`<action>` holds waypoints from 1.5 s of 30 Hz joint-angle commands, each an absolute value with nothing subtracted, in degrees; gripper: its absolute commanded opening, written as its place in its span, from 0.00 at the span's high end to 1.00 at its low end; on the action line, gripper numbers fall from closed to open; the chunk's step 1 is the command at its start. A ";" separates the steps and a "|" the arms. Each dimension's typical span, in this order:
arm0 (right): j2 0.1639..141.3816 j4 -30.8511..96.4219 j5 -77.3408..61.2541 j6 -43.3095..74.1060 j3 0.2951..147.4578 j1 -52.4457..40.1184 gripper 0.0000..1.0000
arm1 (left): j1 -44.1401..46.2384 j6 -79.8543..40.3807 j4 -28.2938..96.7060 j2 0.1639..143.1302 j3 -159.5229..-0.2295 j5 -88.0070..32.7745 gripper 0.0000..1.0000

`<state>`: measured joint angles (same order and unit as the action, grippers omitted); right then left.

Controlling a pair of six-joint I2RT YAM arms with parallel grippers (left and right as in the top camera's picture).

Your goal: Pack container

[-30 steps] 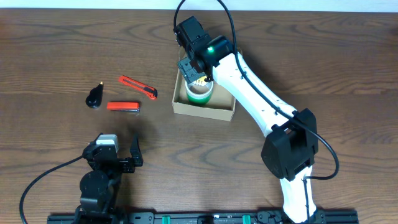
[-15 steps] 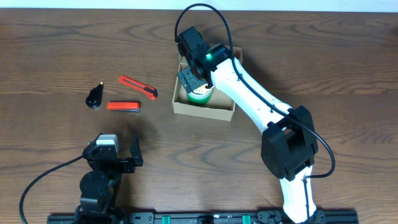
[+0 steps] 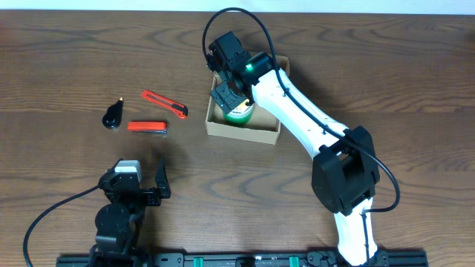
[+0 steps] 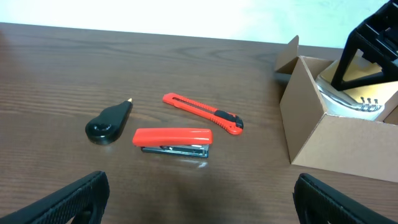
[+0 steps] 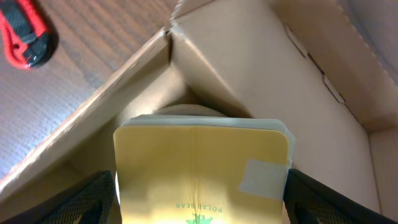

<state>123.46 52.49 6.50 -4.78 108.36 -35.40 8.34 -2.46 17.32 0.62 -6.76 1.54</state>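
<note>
The container [image 3: 245,132] is a tan cardboard box standing open at mid table; it also shows in the left wrist view [image 4: 348,140] and the right wrist view [image 5: 249,68]. My right gripper [image 3: 226,95] reaches down into its left part, shut on a tape roll [image 3: 239,113] with a yellow and green label card [image 5: 202,168]. The fingers [image 5: 199,205] press on both side edges of the card, close to the box's inner corner. My left gripper [image 3: 136,182] is open and empty near the table's front edge, its fingers spread wide [image 4: 199,205].
Left of the box lie a red box cutter [image 3: 165,104] [image 4: 202,113], a red stapler [image 3: 146,127] [image 4: 173,140] and a small black teardrop-shaped object [image 3: 112,116] [image 4: 107,122]. The cutter's tip shows in the right wrist view [image 5: 22,34]. The box's flaps stand open at the back.
My right gripper has moved a little lower into the box with the tape roll in it. The left arm has not moved.
</note>
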 commanded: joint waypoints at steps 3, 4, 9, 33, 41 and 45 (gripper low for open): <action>122.93 52.95 2.70 -10.85 108.22 -35.99 0.12 | 8.05 -1.26 17.47 0.27 -5.30 1.87 0.05; 122.93 53.10 2.17 -11.38 108.22 -35.99 0.13 | 8.05 -1.26 17.47 0.27 -5.30 1.87 0.05; 122.91 53.36 1.23 -12.97 108.20 -35.81 0.12 | 8.05 -1.26 17.47 0.27 -5.30 1.87 0.05; 104.03 68.45 -5.23 -4.21 112.77 -23.42 0.09 | 8.05 -1.26 17.47 0.27 -5.30 1.87 0.05; 92.40 80.66 -6.04 -4.21 109.95 -16.29 0.03 | 8.05 -1.26 17.47 0.27 -5.30 1.87 0.05; 83.99 78.11 -7.14 -6.35 101.54 -14.09 0.02 | 8.05 -1.26 17.47 0.27 -5.30 1.87 0.05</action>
<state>89.93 78.74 -5.23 -4.86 106.67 -15.59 8.34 -2.46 17.30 0.62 -6.76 1.54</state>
